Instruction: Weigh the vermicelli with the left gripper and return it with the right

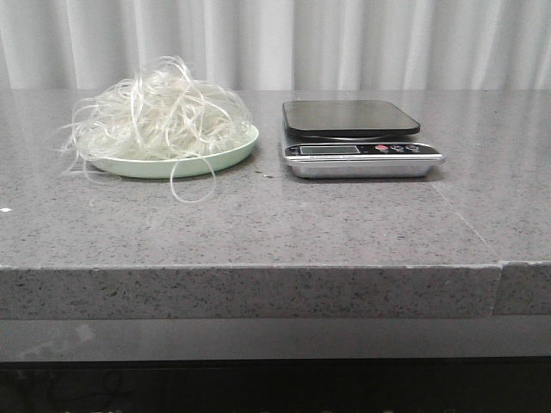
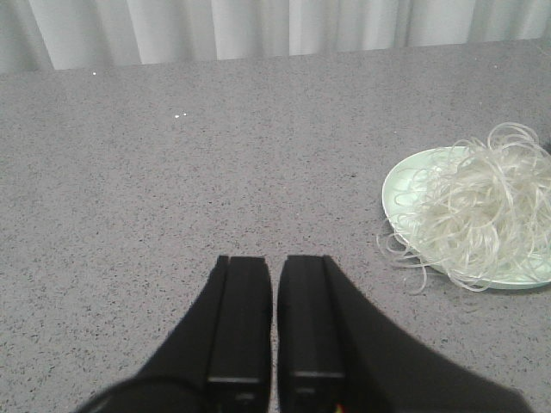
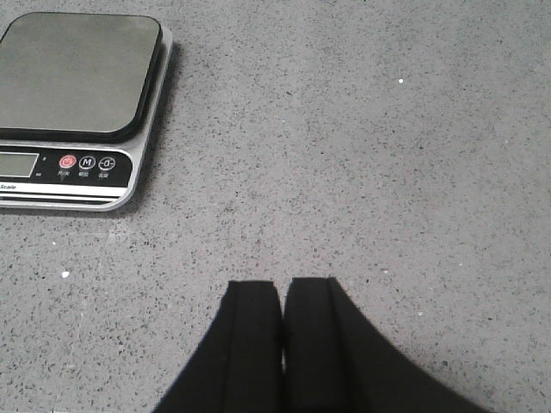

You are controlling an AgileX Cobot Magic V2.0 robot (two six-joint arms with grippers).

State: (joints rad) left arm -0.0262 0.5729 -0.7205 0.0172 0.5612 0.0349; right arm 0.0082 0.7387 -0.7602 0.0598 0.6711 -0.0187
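The vermicelli (image 1: 159, 116) is a fluffy heap of thin white strands on a pale green plate (image 1: 225, 155) at the left of the counter. It also shows in the left wrist view (image 2: 482, 211) on the plate (image 2: 405, 185). A kitchen scale (image 1: 353, 129) with a dark platform stands to the right of the plate, its platform bare; it also shows in the right wrist view (image 3: 73, 82). My left gripper (image 2: 274, 262) is shut and empty over bare counter, apart from the plate. My right gripper (image 3: 282, 288) is shut and empty, apart from the scale. Neither gripper shows in the front view.
The grey speckled stone counter (image 1: 301, 232) has a front edge near the camera and a seam (image 1: 502, 267) at the right. White curtains (image 1: 275, 39) hang behind it.
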